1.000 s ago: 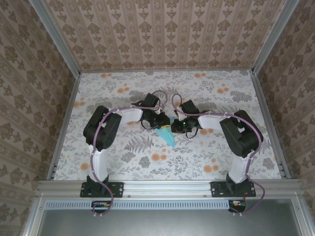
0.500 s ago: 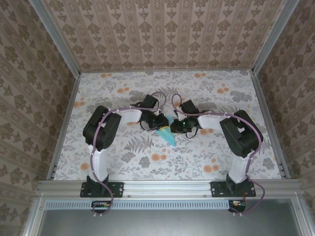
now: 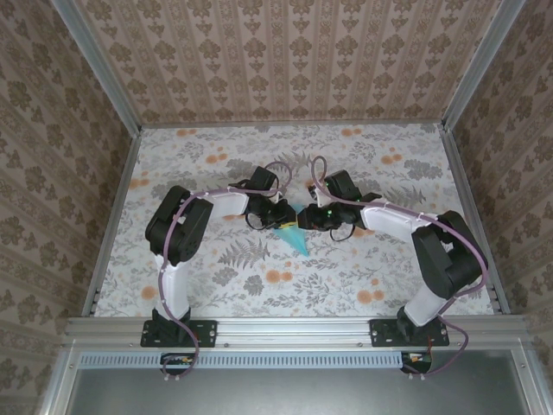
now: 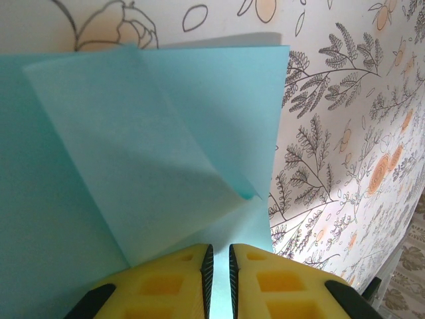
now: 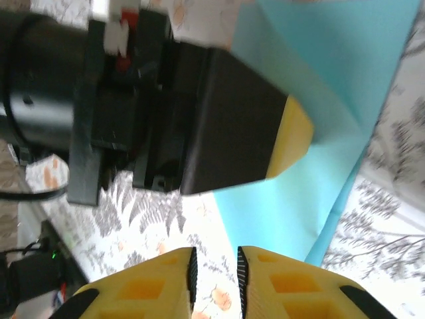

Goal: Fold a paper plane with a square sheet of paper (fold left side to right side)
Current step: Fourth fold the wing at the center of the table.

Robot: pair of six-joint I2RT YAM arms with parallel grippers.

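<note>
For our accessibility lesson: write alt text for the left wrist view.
Folded cyan-blue paper covers the left and centre, one flap ending in a curled corner. The left gripper shows yellow fingertips almost together at the bottom edge; floral tabletop lies to the right.

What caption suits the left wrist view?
Left gripper, fingertips nearly together, over the folded cyan paper on the floral tabletop.

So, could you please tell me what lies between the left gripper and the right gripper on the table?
The folded cyan paper lies between the left gripper and the right gripper, as the top view shows.
</note>
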